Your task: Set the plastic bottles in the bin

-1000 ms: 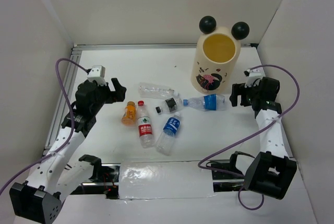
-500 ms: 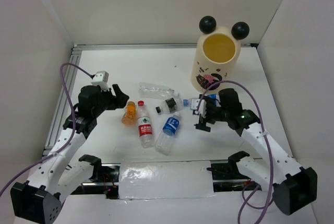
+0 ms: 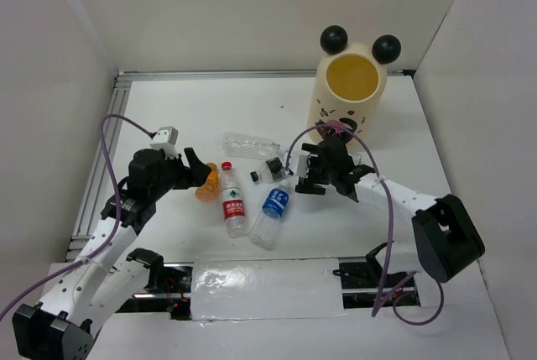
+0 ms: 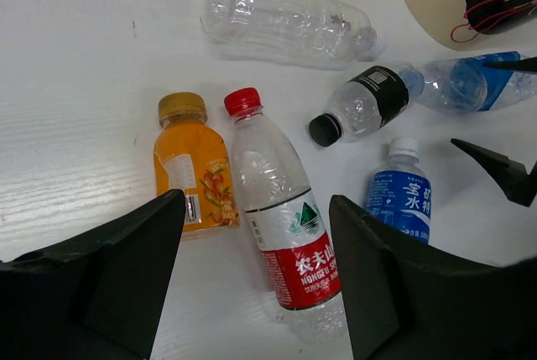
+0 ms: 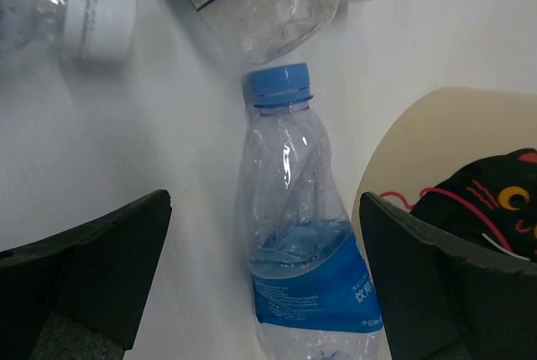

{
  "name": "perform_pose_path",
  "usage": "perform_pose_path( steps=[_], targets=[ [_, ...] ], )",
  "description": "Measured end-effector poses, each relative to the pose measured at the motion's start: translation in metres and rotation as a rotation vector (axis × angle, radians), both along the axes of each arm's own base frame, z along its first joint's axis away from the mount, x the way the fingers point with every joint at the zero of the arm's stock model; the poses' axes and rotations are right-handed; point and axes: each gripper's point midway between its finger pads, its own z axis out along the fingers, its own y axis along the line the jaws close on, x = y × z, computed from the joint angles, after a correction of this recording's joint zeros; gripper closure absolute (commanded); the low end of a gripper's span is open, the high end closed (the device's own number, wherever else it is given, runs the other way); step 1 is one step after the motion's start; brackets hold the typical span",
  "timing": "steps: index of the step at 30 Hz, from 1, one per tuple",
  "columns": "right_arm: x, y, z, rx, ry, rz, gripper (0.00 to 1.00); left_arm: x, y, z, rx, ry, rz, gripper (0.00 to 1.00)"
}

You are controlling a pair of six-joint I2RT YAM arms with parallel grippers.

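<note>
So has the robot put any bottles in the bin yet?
Not yet. No bottle shows inside the bin; all six lie on the table. In hand: the right gripper, open, straddles the blue-capped bottle beside the bin, and the left gripper, open, hangs over the orange bottle and red-capped bottle. Left: grabbing and dropping in every bottle.

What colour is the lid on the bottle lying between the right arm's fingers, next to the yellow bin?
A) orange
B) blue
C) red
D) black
B: in the right wrist view, the blue-labelled bottle lying under the open right gripper ends in a blue lid.
</note>
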Motion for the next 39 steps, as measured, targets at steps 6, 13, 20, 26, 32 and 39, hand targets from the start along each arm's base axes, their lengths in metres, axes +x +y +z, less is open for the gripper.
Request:
perform_pose_path(
  steps=[6,13,20,26,32,39],
  targets=[
    [0.012,-0.022,-0.031,-0.096,0.057,-0.062,0.03,-0.001,-0.003,0.0,0.0,0.0,-0.011,0.17],
    [0.043,-0.042,-0.042,-0.147,0.045,-0.139,0.16,-0.002,-0.006,-0.002,0.007,0.007,-0.019,0.11],
    [0.042,-0.043,-0.053,-0.155,0.148,-0.027,0.44,0.004,-0.001,-0.02,0.048,0.07,0.015,0.06],
    [0.003,-0.026,-0.047,-0.114,0.332,0.178,0.66,0.017,-0.005,-0.028,0.078,0.129,0.021,0.06],
    [-0.033,-0.015,-0.01,-0.012,0.417,0.254,0.81,0.037,-0.012,-0.015,0.074,0.104,0.019,0.06],
    [-0.016,-0.013,0.075,0.152,0.268,0.228,0.84,0.055,-0.019,-0.011,0.074,0.099,0.015,0.06]
  ],
)
